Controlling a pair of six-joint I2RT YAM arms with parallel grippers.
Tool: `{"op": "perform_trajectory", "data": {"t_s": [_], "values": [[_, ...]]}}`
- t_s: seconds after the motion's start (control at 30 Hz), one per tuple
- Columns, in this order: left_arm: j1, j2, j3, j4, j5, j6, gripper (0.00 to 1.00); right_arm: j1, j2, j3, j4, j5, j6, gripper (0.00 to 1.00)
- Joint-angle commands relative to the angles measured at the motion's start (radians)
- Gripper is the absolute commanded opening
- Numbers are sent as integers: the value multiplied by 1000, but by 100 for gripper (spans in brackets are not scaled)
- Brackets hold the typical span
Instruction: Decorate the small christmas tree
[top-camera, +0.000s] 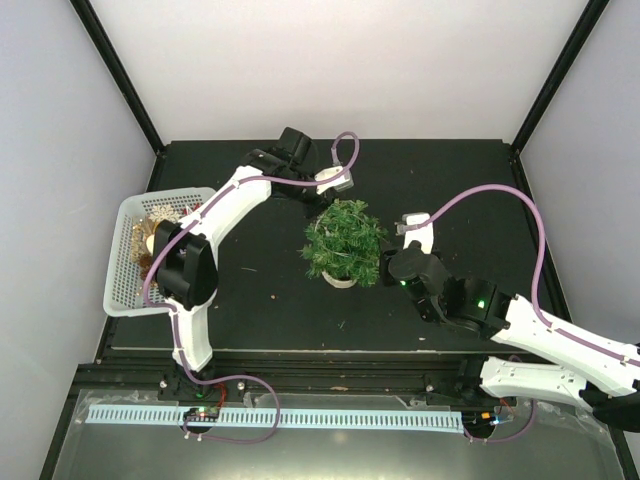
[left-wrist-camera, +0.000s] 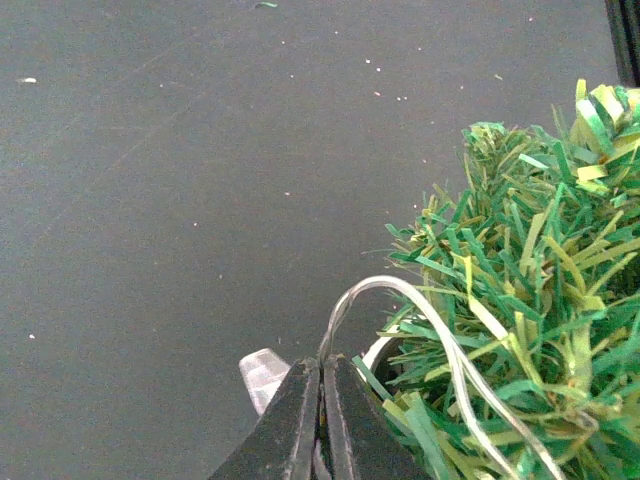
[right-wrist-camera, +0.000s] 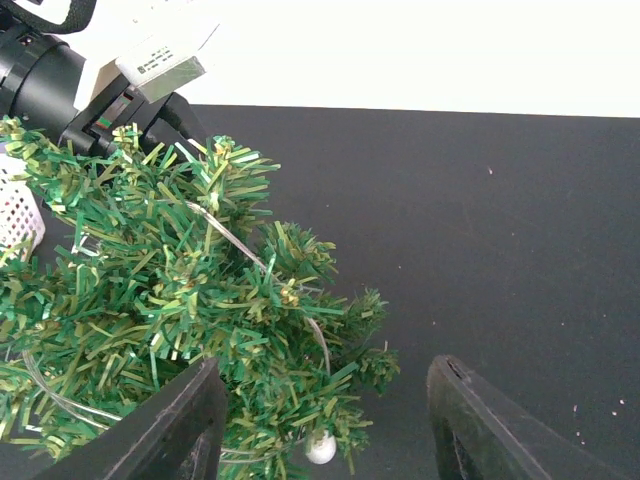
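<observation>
The small christmas tree (top-camera: 345, 238) stands mid-table in its cream pot (top-camera: 340, 279). A thin silvery wire (left-wrist-camera: 372, 286) loops up from my left gripper (left-wrist-camera: 322, 368) and runs down across the tree (left-wrist-camera: 530, 290); the jaws are shut on it beside the pot rim (left-wrist-camera: 376, 350). In the top view the left gripper (top-camera: 320, 203) is at the tree's far side. My right gripper (top-camera: 392, 263) is at the tree's right side, open (right-wrist-camera: 328, 368). Green branches (right-wrist-camera: 180, 290) reach in front of its left finger (right-wrist-camera: 175, 425), and the wire (right-wrist-camera: 228, 235) crosses them. A small white bead (right-wrist-camera: 320, 448) hangs low.
A white mesh basket (top-camera: 125, 285) with golden ornaments (top-camera: 150, 238) sits at the table's left edge. A small clear plastic piece (left-wrist-camera: 262, 372) lies next to the left fingers. Black frame posts (top-camera: 120, 80) rise at the back corners.
</observation>
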Motion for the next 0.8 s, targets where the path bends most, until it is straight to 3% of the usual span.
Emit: {"op": "perform_trajectory", "data": {"t_s": [0.0, 0.2, 0.3, 0.77], "values": [[-8, 1, 47, -39, -42, 17, 7, -7, -5, 2, 13, -8, -3, 58], [-8, 0, 51, -45, -89, 1, 20, -7, 3, 2, 4, -20, 8, 62], [-8, 2, 51, -48, -118, -1, 24, -7, 5, 3, 2, -30, 17, 69], [46, -105, -80, 1, -145, -12, 35, -6, 31, -71, -39, -139, 124, 72]]}}
